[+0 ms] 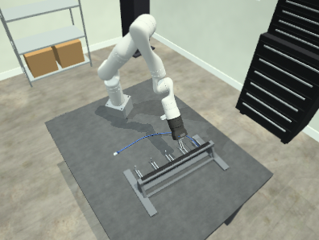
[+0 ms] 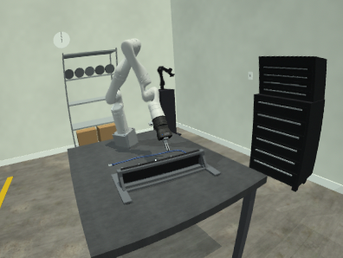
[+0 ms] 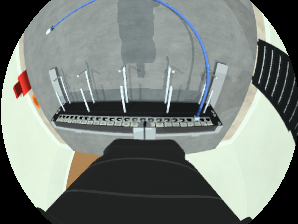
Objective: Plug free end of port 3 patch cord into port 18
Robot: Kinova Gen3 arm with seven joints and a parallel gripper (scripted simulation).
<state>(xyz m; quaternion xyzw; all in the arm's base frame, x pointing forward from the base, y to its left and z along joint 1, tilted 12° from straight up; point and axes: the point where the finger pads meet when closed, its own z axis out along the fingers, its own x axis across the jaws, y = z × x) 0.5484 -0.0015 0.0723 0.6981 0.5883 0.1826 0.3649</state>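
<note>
The rack (image 1: 142, 194) (image 2: 122, 190) (image 3: 221, 75) stands upright on the table, with its row of jacks showing in the wrist view. The blue patch cord (image 1: 147, 137) (image 2: 139, 157) (image 3: 202, 45) runs from a plugged end (image 3: 197, 118) near the right of that row and arcs over the table. Its free plug (image 1: 116, 153) (image 2: 110, 164) (image 3: 49, 31) lies on the table, well away from the gripper. My gripper (image 1: 181, 145) (image 2: 167, 149) (image 3: 145, 127) is shut and empty, near the rack's long panel, right of its middle in the top view. Port numbers are too small to read.
Several thin metal cord guides (image 1: 154, 163) (image 3: 124, 90) stick out from the rack between the panel and the cord's arc. The table (image 1: 80, 149) (image 2: 91, 182) extends around the rack; its edge (image 2: 186, 217) runs along the near side in the exterior view.
</note>
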